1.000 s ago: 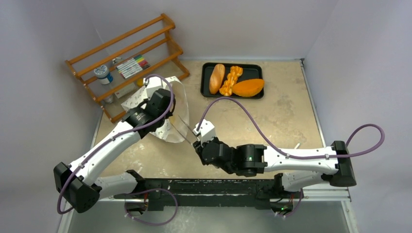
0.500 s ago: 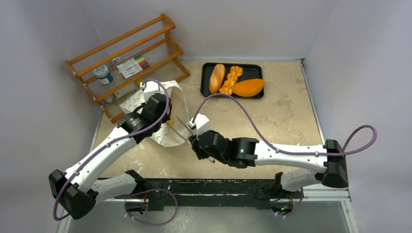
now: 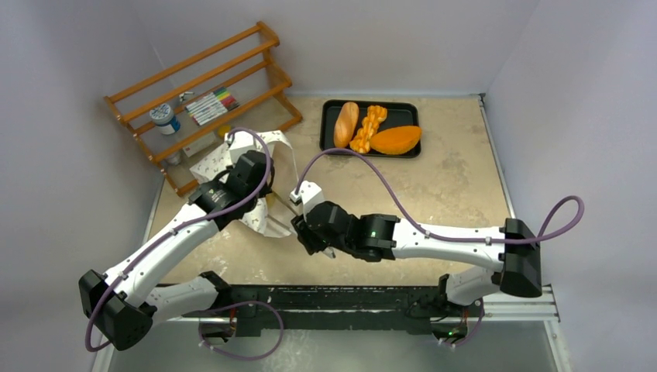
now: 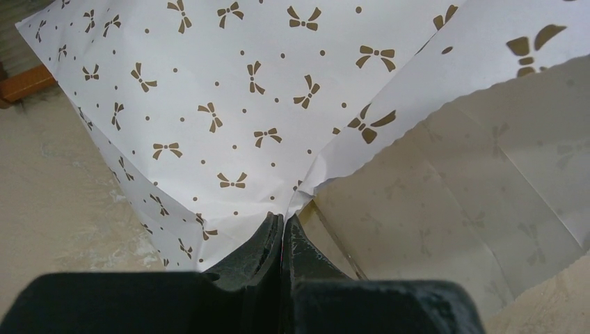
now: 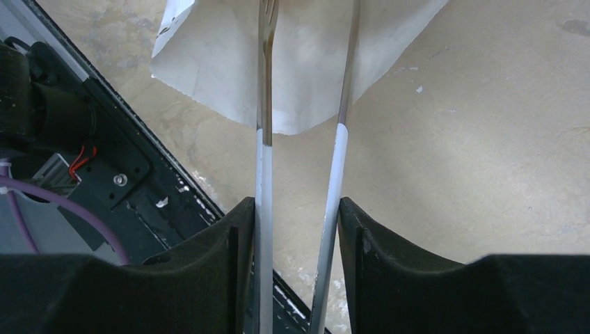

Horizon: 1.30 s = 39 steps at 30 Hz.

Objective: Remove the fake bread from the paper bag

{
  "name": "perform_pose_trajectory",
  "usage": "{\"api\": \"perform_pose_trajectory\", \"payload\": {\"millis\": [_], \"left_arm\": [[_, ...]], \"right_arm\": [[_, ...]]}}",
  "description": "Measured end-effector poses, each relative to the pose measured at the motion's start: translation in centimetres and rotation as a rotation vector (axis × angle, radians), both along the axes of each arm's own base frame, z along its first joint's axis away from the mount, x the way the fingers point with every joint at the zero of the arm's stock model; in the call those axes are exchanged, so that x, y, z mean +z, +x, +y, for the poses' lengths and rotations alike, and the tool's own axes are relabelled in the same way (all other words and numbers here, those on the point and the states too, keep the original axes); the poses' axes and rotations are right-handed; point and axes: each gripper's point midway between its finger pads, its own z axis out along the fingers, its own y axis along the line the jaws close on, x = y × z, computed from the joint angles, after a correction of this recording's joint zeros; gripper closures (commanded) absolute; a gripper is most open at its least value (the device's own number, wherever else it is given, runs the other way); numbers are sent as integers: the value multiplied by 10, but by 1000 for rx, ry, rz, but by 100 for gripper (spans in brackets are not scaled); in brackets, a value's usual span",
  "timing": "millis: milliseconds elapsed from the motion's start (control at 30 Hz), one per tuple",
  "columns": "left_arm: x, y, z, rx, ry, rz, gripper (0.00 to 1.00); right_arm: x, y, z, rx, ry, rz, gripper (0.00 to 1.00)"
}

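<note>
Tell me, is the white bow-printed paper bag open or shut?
Open: the left hand pinches the zigzag rim of the white bow-printed paper bag, and its mouth gapes, showing the inner wall. A bit of the yellow fake bread inside can be seen.

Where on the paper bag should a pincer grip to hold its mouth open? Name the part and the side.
Pinch the zigzag-cut mouth rim at the side crease, coming from the near side, as the left pincer does: the paper bag has a thin free edge there.

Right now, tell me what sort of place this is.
Probably a robot lab bench: left arm and right arm bolted at a walled table's edge, fake bread on a black tray.
</note>
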Motion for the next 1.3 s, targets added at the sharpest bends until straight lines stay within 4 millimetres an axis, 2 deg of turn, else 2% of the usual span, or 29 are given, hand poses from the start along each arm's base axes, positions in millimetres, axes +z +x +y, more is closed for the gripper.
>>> {"api": "perform_pose_trajectory", "payload": {"millis": [233,533,800,967,1100,1300], "left_arm": [[0,0,-3,-10,-12,-1,100],[-1,-2,-4,-20,-16,12,100],[-1,-2,-5,-24,-18,10,100],[-4,-3,-6,-29,-22,12,100],[-15,-6,-7,-40,-24,29,100],[-20,-4,-12,-50,-29,36,100]], "right_arm": [[-3,10,2,-5,0,7,50],[-24,21,13,-25,-61,-1,49],[-25,28,20,-38,-75,-20,46],[-26,28,19,-39,-81,-20,41],[-26,26,19,-34,-85,-20,37],[-35,9,14,4,-107,-24,34]]}}
